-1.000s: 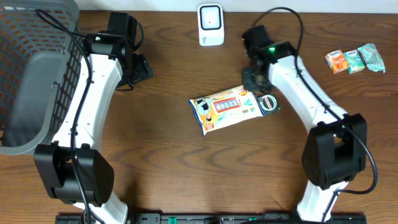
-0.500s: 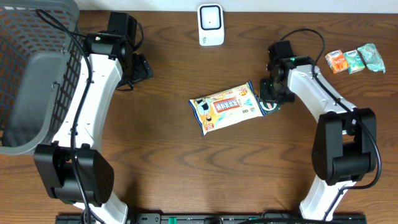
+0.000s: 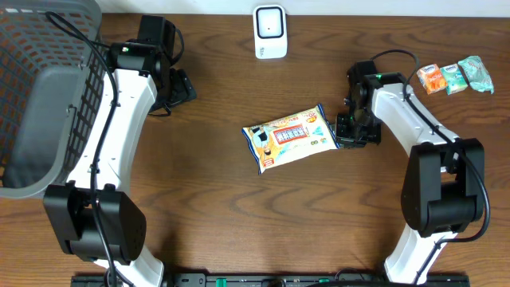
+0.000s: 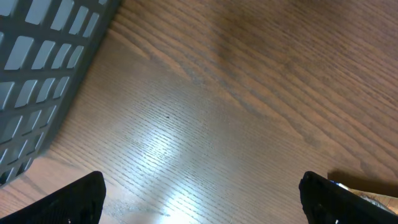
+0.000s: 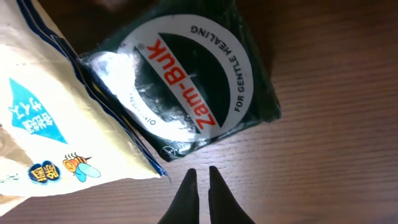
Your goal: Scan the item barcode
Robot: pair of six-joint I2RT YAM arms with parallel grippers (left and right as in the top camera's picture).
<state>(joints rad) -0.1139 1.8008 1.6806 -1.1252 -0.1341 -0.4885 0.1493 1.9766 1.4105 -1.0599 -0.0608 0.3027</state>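
Over on the far side we start with the grey basket (image 3: 32,96), just to the left of the left pincer (image 4: 200,202). That pincer hangs with its jaws spread as wide as they go and nothing between them but bare table (image 3: 207,199). It looks parked there, out of the way of the work. Moving across, the white scanner (image 3: 270,32) stands at the back edge, well apart from both pincers, face up and waiting for a code to be shown to it. Then the snack packet (image 3: 291,137) lies flat, printed side up, just to the left of the right pincer (image 5: 200,183). And here's the action: that pincer points straight down with its fingertips pressed together and gripping nothing, their tips on bare wood just beside the rim of the green tin (image 5: 186,87). The tin sits label up, and the packet's corner appears to lap over its edge. Which of the two is the item to scan I can't say, but with the fingers this close I'd judge it's the tin. Pinched together like that, they read more as a nudge than a grasp. Out beyond the right pincer, the small packets (image 3: 454,77) sit in a row near the table's edge, untouched.
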